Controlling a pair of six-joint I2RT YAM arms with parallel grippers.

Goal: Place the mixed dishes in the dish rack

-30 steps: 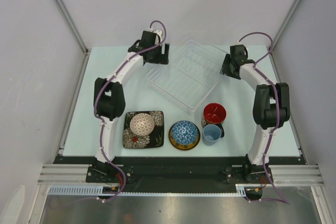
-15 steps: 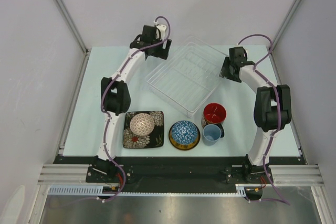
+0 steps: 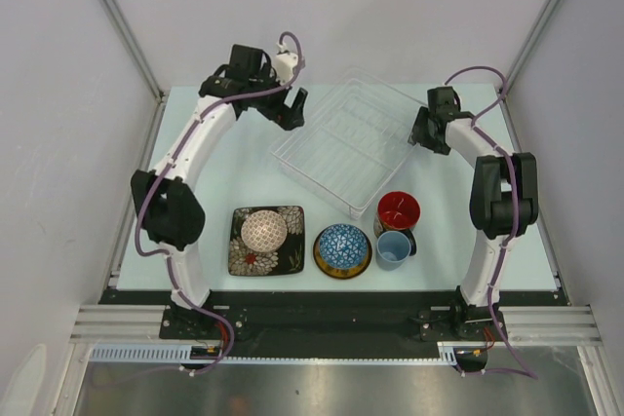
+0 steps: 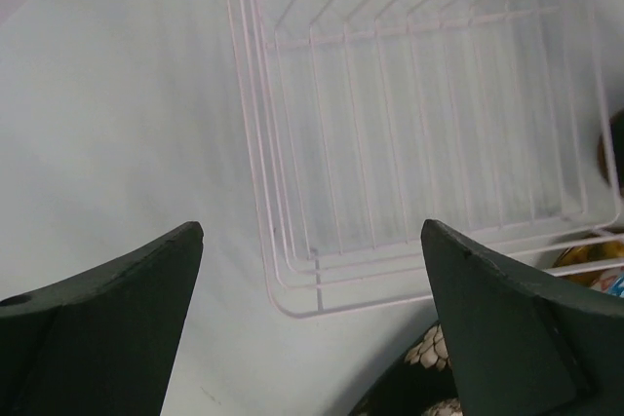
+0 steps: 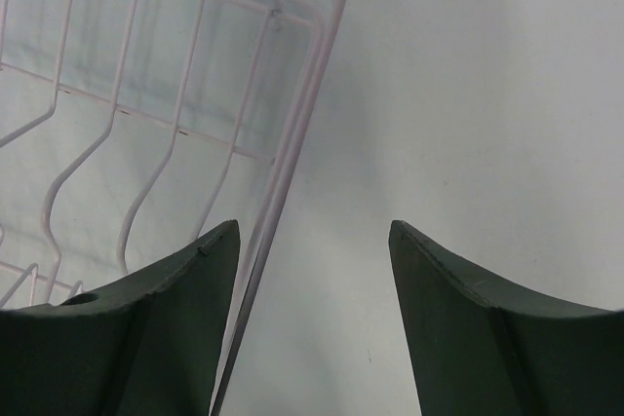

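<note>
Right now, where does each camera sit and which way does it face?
Top: above and behind the arms, looking down at dish rack and dishes; both arms show.
Left wrist: behind the left hand, facing rack's corner; its fingers show.
Right wrist: behind the right hand, facing rack's side; its fingers show.
All share the rack.

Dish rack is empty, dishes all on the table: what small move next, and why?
Probably bring the left end effector toward the small patterned bowl on the black plate: it is open, empty, and on that side; the dish rack holds nothing.
</note>
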